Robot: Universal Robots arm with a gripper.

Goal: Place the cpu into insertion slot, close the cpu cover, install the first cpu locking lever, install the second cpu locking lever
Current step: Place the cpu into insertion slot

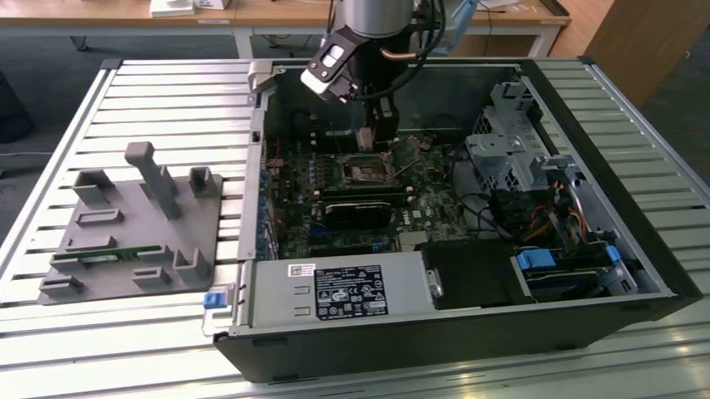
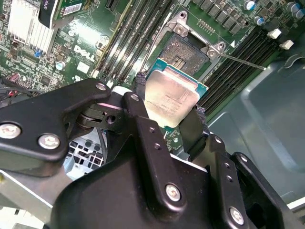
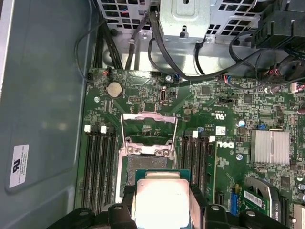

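Gripper (image 2: 170, 109) pinches cpu (image 2: 172, 93) by opposite edges, just short of insertion slot (image 2: 185, 51), toward motherboard (image 3: 228, 119) edge by case wall (image 3: 43, 95); cpu cover (image 3: 149, 116) raised. Best: match corners to slot rim, lower level.

Black jointed end effector (image 2: 169, 106), silver screws (image 2: 172, 192), grey arm tube (image 1: 372, 12), looped cable (image 1: 404, 56)

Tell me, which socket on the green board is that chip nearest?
The square insertion slot, silver-rimmed, dark-centred: the cpu in the gripper hangs at its edge. The long black slots lie off to both sides.
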